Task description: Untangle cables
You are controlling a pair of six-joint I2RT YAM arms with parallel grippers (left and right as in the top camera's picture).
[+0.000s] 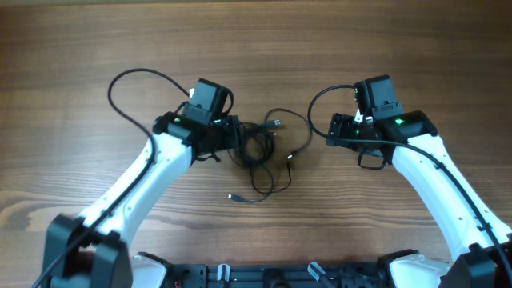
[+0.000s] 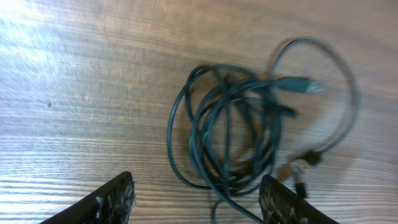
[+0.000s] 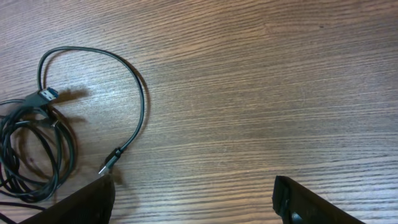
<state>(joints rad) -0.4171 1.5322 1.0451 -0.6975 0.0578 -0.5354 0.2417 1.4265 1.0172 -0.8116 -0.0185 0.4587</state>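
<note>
The cables (image 1: 260, 150) are thin dark wires lying in a tangled coil at the table's middle, with loose loops and small plug ends spreading right and toward the front. My left gripper (image 1: 234, 138) is open at the coil's left edge. In the left wrist view the coil (image 2: 233, 137) lies just ahead of the open fingers (image 2: 196, 202), and one strand runs between them. My right gripper (image 1: 330, 132) is open and empty, to the right of the cables. In the right wrist view the coil (image 3: 31, 149) is at the far left and a plug end (image 3: 109, 163) lies by the left finger of the open jaws (image 3: 193, 199).
The wooden table (image 1: 256, 48) is bare around the bundle. Thicker black robot cables (image 1: 318, 100) loop off the left arm (image 1: 132, 80) and the right arm. The arm bases stand at the front edge (image 1: 272, 276).
</note>
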